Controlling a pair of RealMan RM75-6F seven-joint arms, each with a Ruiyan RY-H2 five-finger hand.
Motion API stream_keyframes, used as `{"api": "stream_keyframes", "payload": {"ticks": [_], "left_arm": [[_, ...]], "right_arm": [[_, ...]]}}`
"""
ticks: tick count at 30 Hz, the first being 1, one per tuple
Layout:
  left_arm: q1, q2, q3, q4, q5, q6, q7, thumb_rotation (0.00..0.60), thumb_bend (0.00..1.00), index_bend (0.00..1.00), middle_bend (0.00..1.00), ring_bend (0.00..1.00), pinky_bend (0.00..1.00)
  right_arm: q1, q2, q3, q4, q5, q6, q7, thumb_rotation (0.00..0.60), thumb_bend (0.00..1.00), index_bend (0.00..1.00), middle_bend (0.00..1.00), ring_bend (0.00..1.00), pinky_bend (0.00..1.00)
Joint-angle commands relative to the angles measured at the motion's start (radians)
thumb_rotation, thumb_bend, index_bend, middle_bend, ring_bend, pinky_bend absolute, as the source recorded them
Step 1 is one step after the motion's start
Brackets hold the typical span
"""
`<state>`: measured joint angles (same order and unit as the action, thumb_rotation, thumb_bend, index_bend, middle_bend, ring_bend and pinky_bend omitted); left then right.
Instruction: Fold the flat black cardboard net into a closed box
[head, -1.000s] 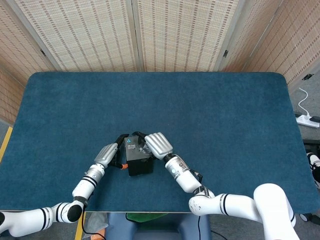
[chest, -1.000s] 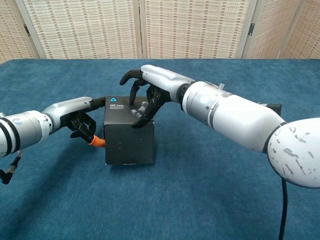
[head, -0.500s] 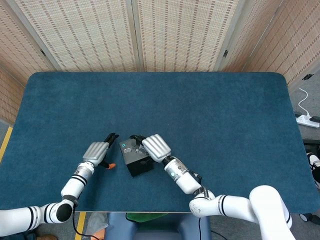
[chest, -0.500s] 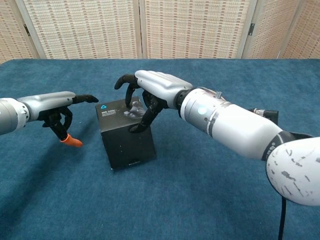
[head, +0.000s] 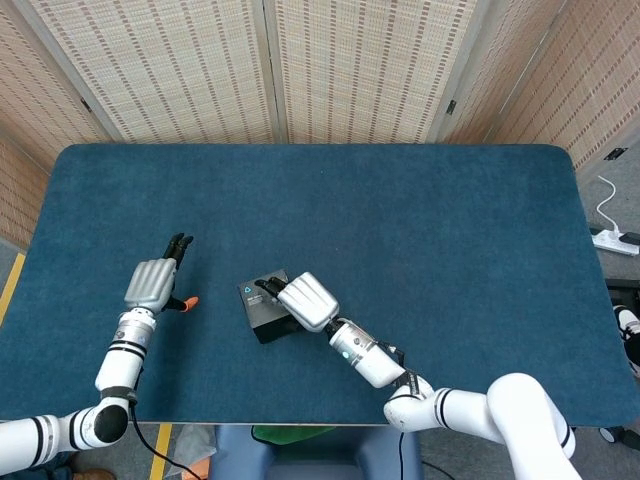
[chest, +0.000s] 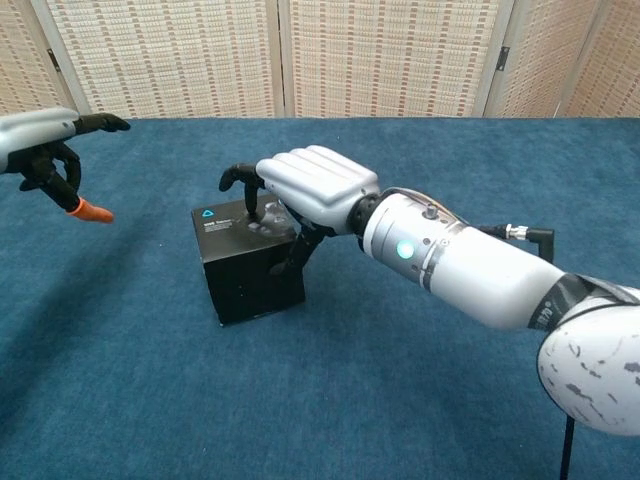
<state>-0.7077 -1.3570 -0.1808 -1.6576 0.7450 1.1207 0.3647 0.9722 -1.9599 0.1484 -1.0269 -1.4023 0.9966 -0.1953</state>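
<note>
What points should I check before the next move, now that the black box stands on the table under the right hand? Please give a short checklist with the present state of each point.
1. Black box is folded up and its top looks closed: ok.
2. Right hand rests on the top of the box, fingers curled over it: ok.
3. Left hand is apart from the box, raised at the left: ok.
4. Left hand holds nothing: ok, though its fingers are partly curled.
5. Box sits flat on the blue table: ok in the chest view.
6. Closing flap is tucked in fully: cannot tell, the right hand covers it.
</note>
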Motion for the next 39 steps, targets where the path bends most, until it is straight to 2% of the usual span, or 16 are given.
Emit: {"api": "stream_keyframes", "payload": {"ticks": [1, 5, 7, 10, 14, 17, 19, 22, 24, 26, 29, 32, 33, 36, 39], "left_arm": [[0.032, 0.038, -0.016, -0.036, 0.040, 0.022, -0.045, 0.600, 0.21, 0.00, 0.00, 0.61, 0.84], [0.042, 0.047, -0.018, -0.046, 0.053, 0.027, -0.058, 0.600, 0.21, 0.00, 0.00, 0.61, 0.84], [0.057, 0.058, -0.013, -0.058, 0.075, 0.039, -0.070, 0.600, 0.21, 0.00, 0.00, 0.61, 0.84], [0.074, 0.068, 0.000, -0.069, 0.105, 0.043, -0.078, 0.600, 0.21, 0.00, 0.00, 0.61, 0.84], [0.083, 0.069, 0.004, -0.066, 0.115, 0.039, -0.076, 0.600, 0.21, 0.00, 0.00, 0.61, 0.84], [0.089, 0.070, 0.005, -0.070, 0.130, 0.047, -0.072, 0.600, 0.21, 0.00, 0.00, 0.61, 0.84], [0.095, 0.070, 0.007, -0.073, 0.142, 0.060, -0.063, 0.600, 0.21, 0.00, 0.00, 0.60, 0.84], [0.104, 0.070, 0.009, -0.077, 0.155, 0.078, -0.050, 0.600, 0.21, 0.00, 0.00, 0.55, 0.84], [0.110, 0.071, 0.011, -0.078, 0.163, 0.092, -0.038, 0.600, 0.21, 0.00, 0.00, 0.50, 0.81], [0.119, 0.072, 0.015, -0.077, 0.171, 0.110, -0.024, 0.600, 0.21, 0.00, 0.00, 0.43, 0.75], [0.139, 0.069, 0.021, -0.068, 0.181, 0.147, -0.006, 0.600, 0.21, 0.00, 0.00, 0.34, 0.63], [0.169, 0.074, 0.034, -0.061, 0.205, 0.181, -0.009, 0.600, 0.21, 0.00, 0.00, 0.27, 0.56], [0.180, 0.077, 0.040, -0.060, 0.214, 0.193, -0.011, 0.600, 0.21, 0.00, 0.00, 0.25, 0.53], [0.225, 0.088, 0.066, -0.048, 0.258, 0.242, -0.020, 0.600, 0.21, 0.00, 0.00, 0.20, 0.45], [0.270, 0.091, 0.089, -0.035, 0.300, 0.289, -0.036, 0.600, 0.21, 0.00, 0.00, 0.13, 0.35]], "right_arm": [[-0.002, -0.074, -0.056, 0.152, -0.109, 0.091, 0.018, 0.600, 0.02, 0.40, 0.45, 0.72, 1.00], [-0.002, -0.101, -0.068, 0.212, -0.138, 0.119, 0.034, 0.600, 0.12, 0.54, 0.58, 0.74, 1.00], [-0.003, -0.139, -0.078, 0.293, -0.164, 0.145, 0.060, 0.600, 0.17, 0.60, 0.66, 0.75, 1.00], [-0.007, -0.172, -0.066, 0.349, -0.168, 0.169, 0.118, 0.600, 0.19, 0.62, 0.68, 0.75, 1.00], [-0.008, -0.178, -0.055, 0.370, -0.183, 0.210, 0.152, 0.600, 0.19, 0.62, 0.62, 0.75, 1.00], [-0.011, -0.162, -0.043, 0.358, -0.189, 0.240, 0.165, 0.600, 0.19, 0.58, 0.52, 0.75, 1.00], [-0.014, -0.144, -0.034, 0.341, -0.194, 0.267, 0.165, 0.600, 0.19, 0.51, 0.45, 0.76, 1.00], [-0.027, -0.105, -0.024, 0.299, -0.200, 0.303, 0.157, 0.600, 0.19, 0.34, 0.34, 0.75, 1.00], [-0.042, -0.073, -0.020, 0.259, -0.203, 0.330, 0.144, 0.600, 0.19, 0.24, 0.30, 0.74, 1.00], [-0.071, -0.021, -0.019, 0.192, -0.202, 0.359, 0.120, 0.600, 0.19, 0.21, 0.29, 0.73, 1.00], [-0.135, 0.083, -0.027, 0.057, -0.196, 0.405, 0.064, 0.600, 0.19, 0.20, 0.30, 0.70, 1.00], [-0.226, 0.220, -0.053, -0.117, -0.178, 0.450, 0.006, 0.600, 0.19, 0.20, 0.30, 0.60, 0.98], [-0.256, 0.265, -0.064, -0.171, -0.170, 0.463, -0.007, 0.600, 0.19, 0.20, 0.30, 0.54, 0.94], [-0.368, 0.426, -0.108, -0.361, -0.127, 0.501, -0.031, 0.600, 0.19, 0.20, 0.30, 0.36, 0.73], [-0.465, 0.546, -0.151, -0.479, -0.092, 0.542, -0.007, 0.600, 0.20, 0.20, 0.28, 0.22, 0.57]]}}
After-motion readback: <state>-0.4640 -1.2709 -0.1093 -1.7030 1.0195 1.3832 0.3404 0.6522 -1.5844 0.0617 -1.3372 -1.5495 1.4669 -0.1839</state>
